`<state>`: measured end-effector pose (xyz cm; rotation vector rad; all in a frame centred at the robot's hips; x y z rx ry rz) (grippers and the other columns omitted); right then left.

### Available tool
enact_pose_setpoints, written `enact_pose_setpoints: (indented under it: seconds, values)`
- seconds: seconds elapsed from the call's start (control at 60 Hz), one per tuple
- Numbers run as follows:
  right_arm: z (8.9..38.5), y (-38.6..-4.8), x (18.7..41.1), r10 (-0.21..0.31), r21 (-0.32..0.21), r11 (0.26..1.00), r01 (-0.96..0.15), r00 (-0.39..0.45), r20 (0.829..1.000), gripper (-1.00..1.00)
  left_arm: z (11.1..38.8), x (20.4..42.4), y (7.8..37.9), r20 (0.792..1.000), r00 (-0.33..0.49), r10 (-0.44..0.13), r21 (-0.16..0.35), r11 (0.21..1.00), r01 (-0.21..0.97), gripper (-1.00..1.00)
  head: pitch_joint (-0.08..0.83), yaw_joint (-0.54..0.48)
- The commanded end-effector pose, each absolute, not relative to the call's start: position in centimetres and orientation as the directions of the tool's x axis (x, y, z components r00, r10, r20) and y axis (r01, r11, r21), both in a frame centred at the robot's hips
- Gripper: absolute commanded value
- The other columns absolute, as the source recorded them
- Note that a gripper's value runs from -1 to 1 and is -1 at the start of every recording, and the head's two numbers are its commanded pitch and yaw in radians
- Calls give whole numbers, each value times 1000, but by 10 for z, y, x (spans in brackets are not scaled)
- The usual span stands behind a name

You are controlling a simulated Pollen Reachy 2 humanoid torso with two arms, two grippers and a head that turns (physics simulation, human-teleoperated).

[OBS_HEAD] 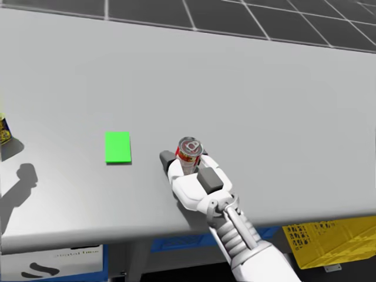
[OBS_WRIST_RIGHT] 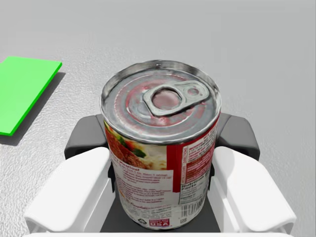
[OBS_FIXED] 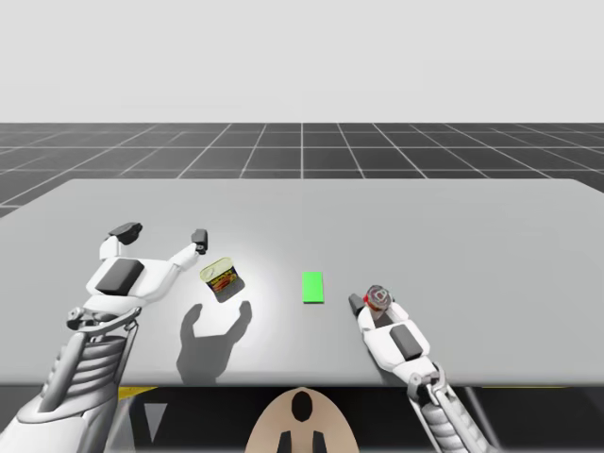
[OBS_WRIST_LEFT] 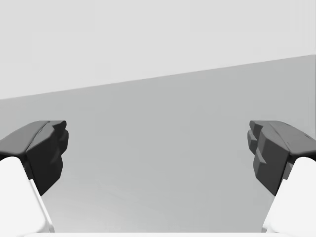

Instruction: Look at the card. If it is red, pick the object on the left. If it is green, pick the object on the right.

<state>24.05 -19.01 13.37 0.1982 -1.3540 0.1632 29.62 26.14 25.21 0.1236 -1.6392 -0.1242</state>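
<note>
Red can [OBS_FIXED: 378,298] stands upright on the desk [OBS_FIXED: 453,245] in the high view, to the right of the green card [OBS_FIXED: 312,288] (the card lies flat near the middle). My right arm comes in low from the bottom edge, forearm stretched over the near edge of the desk, and my right gripper [OBS_FIXED: 371,302] sits around the red can. My left arm is bent and raised, with my left gripper [OBS_FIXED: 162,232] spread wide above the desk, just beside a tilted yellow can [OBS_FIXED: 222,278], which is in the air above its shadow.

From the head view, the red can [OBS_HEAD: 189,154] is near the front of the desk, right of the green card [OBS_HEAD: 117,147] and apart from it. My right gripper [OBS_HEAD: 185,160] reaches forward at desk height with a finger on either side of the red can.

Along the left wrist view, my left gripper [OBS_WRIST_LEFT: 158,153] points out over bare desk, its dark fingertips [OBS_WRIST_LEFT: 47,148] far apart with nothing between them.

Along the right wrist view, the red can [OBS_WRIST_RIGHT: 160,148] fills the space between the fingers [OBS_WRIST_RIGHT: 74,192], which press its label from both sides (pull-tab lid facing up). The green card [OBS_WRIST_RIGHT: 24,91] lies beside it on the desk, well apart from the fingers.
</note>
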Motion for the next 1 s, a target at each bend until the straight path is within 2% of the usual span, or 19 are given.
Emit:
enact_pose_setpoints:
  seconds: [0.017,0.267,0.4,0.517,0.6,0.733,0.8,0.867,1.0]
  values:
    - [128,-186,238,-27,78,974,-212,235,972,1000,251,296,260,985,-69,-158,158,987,-5,-1000,623,-292]
    - [127,-187,238,-22,73,973,-221,228,973,982,250,298,260,985,-63,-161,161,987,-7,-1000,382,-315]
    - [127,-186,237,-19,67,973,-221,215,976,990,250,298,260,985,-63,-160,160,987,-7,-1000,320,-323]
    - [129,-186,237,-21,65,974,-217,199,980,997,250,298,260,985,-63,-160,160,987,-7,-1000,303,-328]
    - [142,-186,232,-27,64,973,-222,170,985,1000,250,298,260,985,-63,-160,160,987,-7,-1000,297,-335]
    - [185,-181,219,22,-9,970,-244,52,998,990,250,299,261,985,-61,-160,160,987,-9,-1000,289,-345]
    - [212,-180,213,21,-22,967,-254,-7,1000,1000,249,299,261,985,-60,-161,161,987,-9,-1000,286,-353]
    - [234,-179,207,45,-63,967,-248,-79,996,988,249,299,261,985,-59,-162,161,987,-10,-1000,283,-358]
    - [269,-176,199,65,-108,962,-249,-175,982,997,249,300,261,985,-57,-160,160,987,-9,-1000,278,-359]
